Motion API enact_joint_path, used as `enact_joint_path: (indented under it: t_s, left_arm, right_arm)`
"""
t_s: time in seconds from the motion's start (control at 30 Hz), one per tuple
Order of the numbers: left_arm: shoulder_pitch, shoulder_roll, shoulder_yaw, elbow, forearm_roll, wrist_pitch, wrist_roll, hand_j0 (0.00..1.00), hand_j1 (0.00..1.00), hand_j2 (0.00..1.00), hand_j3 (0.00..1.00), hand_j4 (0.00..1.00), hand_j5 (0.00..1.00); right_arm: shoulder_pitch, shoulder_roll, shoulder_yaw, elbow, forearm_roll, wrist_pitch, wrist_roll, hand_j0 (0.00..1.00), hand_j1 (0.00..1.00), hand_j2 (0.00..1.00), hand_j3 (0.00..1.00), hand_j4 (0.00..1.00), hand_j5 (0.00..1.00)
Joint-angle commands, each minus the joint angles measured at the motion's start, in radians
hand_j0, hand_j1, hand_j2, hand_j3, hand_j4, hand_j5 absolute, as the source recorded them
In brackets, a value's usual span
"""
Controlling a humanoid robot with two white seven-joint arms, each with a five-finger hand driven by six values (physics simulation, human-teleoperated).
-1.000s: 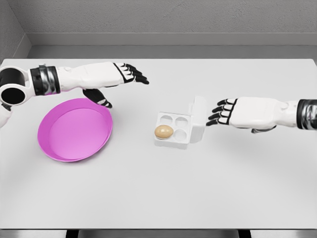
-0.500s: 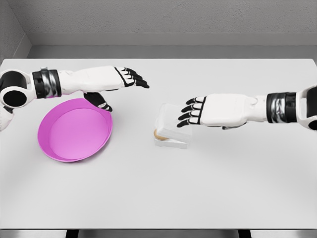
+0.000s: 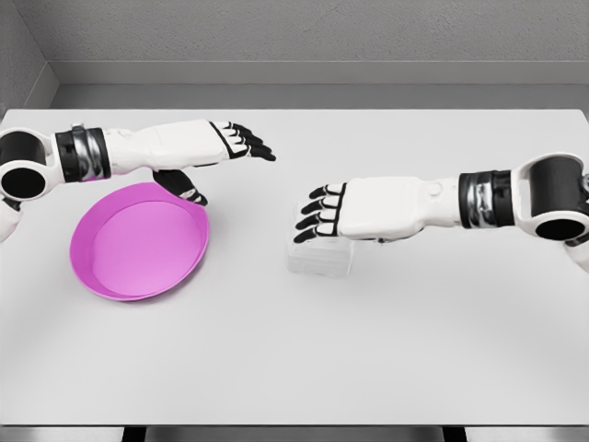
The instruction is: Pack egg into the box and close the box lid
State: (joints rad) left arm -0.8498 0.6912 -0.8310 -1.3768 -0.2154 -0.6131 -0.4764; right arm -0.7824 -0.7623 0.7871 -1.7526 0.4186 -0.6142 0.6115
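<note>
A small white egg box (image 3: 319, 258) sits at the table's middle with its lid down flat. No egg shows; the lid covers the box's inside. My right hand (image 3: 317, 214) lies over the box's top, its dark fingers (image 3: 311, 221) spread and resting on or just above the lid, holding nothing. My left hand (image 3: 241, 143) hovers over the far edge of the pink bowl, fingers spread and empty.
A wide pink bowl (image 3: 140, 240) stands left of the box. The white table (image 3: 294, 350) stretches toward the front edge. A grey wall runs along the back.
My right hand has swept left across the box, and the lid went from standing open to lying flat. The egg seen in the tray is now covered. The left arm barely moved.
</note>
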Motion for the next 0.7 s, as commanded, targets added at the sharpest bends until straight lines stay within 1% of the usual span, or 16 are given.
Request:
enact_joint_path:
  t_s: [0.0, 0.03, 0.07, 0.1, 0.13, 0.17, 0.2, 0.3, 0.33, 0.37, 0.67]
  left_arm:
    - [0.000, 0.001, 0.003, -0.001, 0.007, 0.002, -0.001, 1.00, 1.00, 1.00, 1.00, 1.00, 1.00]
    - [0.000, 0.001, 0.003, -0.001, 0.007, 0.002, 0.001, 1.00, 1.00, 1.00, 1.00, 1.00, 1.00]
    - [0.000, 0.001, 0.003, -0.001, 0.007, 0.002, -0.001, 1.00, 1.00, 1.00, 1.00, 1.00, 1.00]
    - [0.000, 0.001, 0.003, -0.001, 0.007, 0.002, -0.001, 1.00, 1.00, 1.00, 1.00, 1.00, 1.00]
    - [0.000, 0.001, 0.003, -0.001, 0.007, 0.002, -0.001, 1.00, 1.00, 1.00, 1.00, 1.00, 1.00]
    - [0.000, -0.001, 0.004, -0.001, 0.007, 0.002, -0.001, 1.00, 1.00, 1.00, 1.00, 1.00, 1.00]
    - [0.000, 0.001, 0.004, -0.002, 0.007, 0.002, -0.001, 1.00, 1.00, 1.00, 1.00, 1.00, 1.00]
    - [0.002, 0.001, 0.003, -0.002, 0.007, 0.002, -0.001, 1.00, 1.00, 1.00, 1.00, 1.00, 1.00]
    - [0.008, -0.001, 0.029, 0.001, 0.007, 0.002, 0.001, 1.00, 1.00, 1.00, 1.00, 1.00, 1.00]
    - [0.037, 0.002, 0.044, 0.001, 0.007, 0.002, -0.001, 1.00, 1.00, 1.00, 1.00, 1.00, 1.00]
    - [0.037, 0.010, 0.043, 0.005, 0.010, 0.002, 0.004, 1.00, 1.00, 1.00, 1.00, 1.00, 1.00]
  right_arm:
    - [0.002, -0.011, -0.134, 0.013, -0.037, 0.003, -0.001, 1.00, 1.00, 1.00, 1.00, 1.00, 1.00]
    - [0.011, -0.043, -0.186, 0.028, -0.098, 0.003, -0.001, 1.00, 1.00, 1.00, 1.00, 1.00, 1.00]
    - [0.034, -0.069, -0.241, 0.050, -0.133, 0.003, -0.001, 1.00, 1.00, 1.00, 1.00, 1.00, 1.00]
    - [0.086, -0.077, -0.319, 0.111, -0.169, 0.003, -0.001, 1.00, 1.00, 1.00, 1.00, 1.00, 1.00]
    - [0.109, -0.077, -0.342, 0.176, -0.202, 0.003, -0.001, 1.00, 1.00, 1.00, 1.00, 1.00, 1.00]
    - [0.112, -0.077, -0.344, 0.226, -0.236, 0.003, -0.001, 1.00, 1.00, 1.00, 1.00, 1.00, 1.00]
    - [0.130, -0.077, -0.342, 0.225, -0.233, 0.003, -0.001, 1.00, 1.00, 1.00, 1.00, 1.00, 1.00]
    - [0.132, -0.078, -0.344, 0.222, -0.233, 0.003, -0.001, 1.00, 1.00, 1.00, 1.00, 1.00, 1.00]
    - [0.132, -0.083, -0.344, 0.222, -0.233, 0.003, -0.001, 1.00, 1.00, 1.00, 1.00, 1.00, 1.00]
    - [0.133, -0.083, -0.342, 0.222, -0.233, 0.003, -0.001, 1.00, 1.00, 1.00, 1.00, 1.00, 1.00]
    - [0.135, -0.083, -0.341, 0.222, -0.231, 0.003, -0.001, 1.00, 1.00, 1.00, 1.00, 1.00, 1.00]
